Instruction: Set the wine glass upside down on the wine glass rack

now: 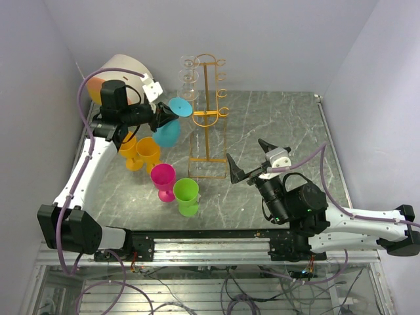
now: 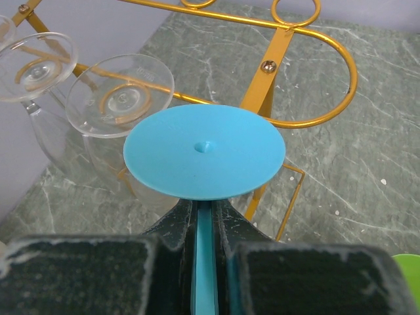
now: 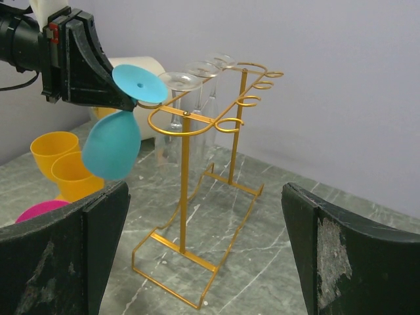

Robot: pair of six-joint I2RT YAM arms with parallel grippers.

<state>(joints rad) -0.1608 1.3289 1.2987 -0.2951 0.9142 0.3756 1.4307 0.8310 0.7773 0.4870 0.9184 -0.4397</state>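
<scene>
Now pinching the blue wine glass (image 1: 168, 133) by its thin stem, just under the round foot, with the left gripper (image 1: 164, 118) pressed together on it. Holding it upside down in the air, foot uppermost and tilted a little, bowl hanging below the grip, over the far left part of the table (image 1: 295, 131).

Judging it to be opaque plastic: light, stiff and smooth, probably a bit slippery at the stem, and much less breakable than real glass. Treating the stem as the right place to take hold, since gripping there is letting the foot stay free to slide onto a hook and the bowl hang clear of the wire. Watching for twisting in the grip, the stem being narrow and round.

Holding the foot just beside the near left hook of the wine glass rack (image 1: 208, 115), about level with its top rail. Not managing to tell from these views whether touching or just apart. Finding the rack standing toward the far edge, roughly midway between the left and right edges. Seeing clear glasses (image 1: 189, 72) hanging bowl-down from its far left hooks, close to the blue foot, so taking care not to knock them.

Noting yellow cups (image 1: 141, 154), a pink cup (image 1: 163, 178) and a green cup (image 1: 187, 195) grouped toward the near left corner, and a cream drum (image 1: 121, 72) at the far left corner.

Holding the right gripper (image 1: 246, 151) spread wide on nothing, above the near right part of the table, pointing toward the rack.
</scene>
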